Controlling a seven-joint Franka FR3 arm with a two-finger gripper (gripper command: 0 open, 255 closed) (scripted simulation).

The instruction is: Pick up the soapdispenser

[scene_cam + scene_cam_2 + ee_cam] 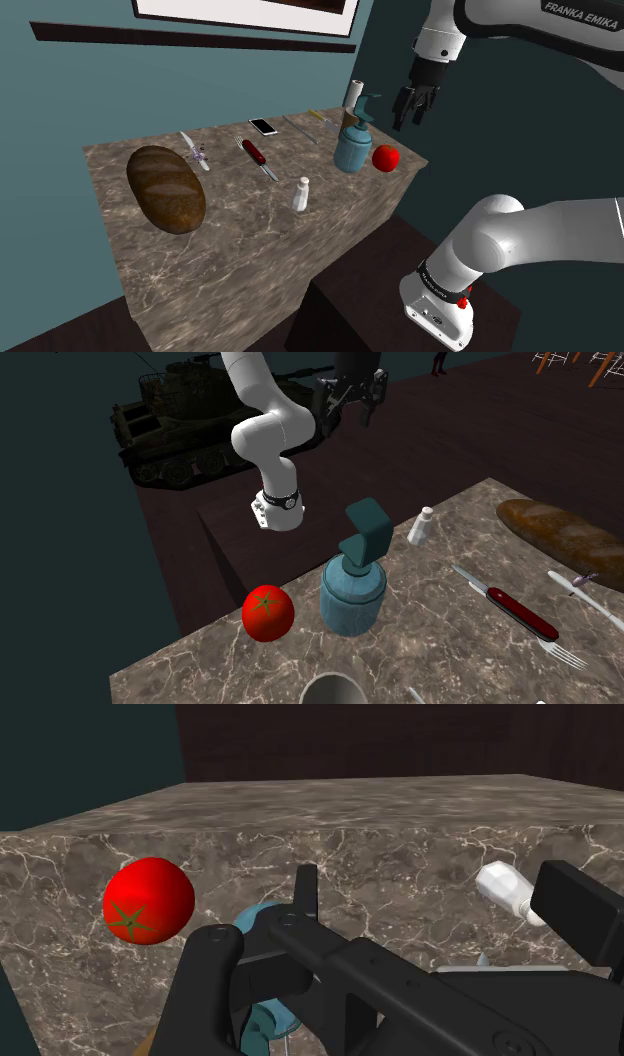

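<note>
Approach phase: the best play is to centre on the round body of the teal soap dispenser (353, 143), below the pump, and drop straight, clear of the tomato (386, 157) just beside it at three o'clock. The gripper (412, 112) hangs above the counter (230, 230) edge, jaws wide and empty. In the shoulder view the soap dispenser stands upright at eight o'clock from them.

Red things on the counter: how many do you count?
2. A tomato beside the blue soap dispenser at a corner of the counter; a red-handled knife lying flat farther along, toward the bread loaf. Small ones could be hidden behind the dispenser.
</note>
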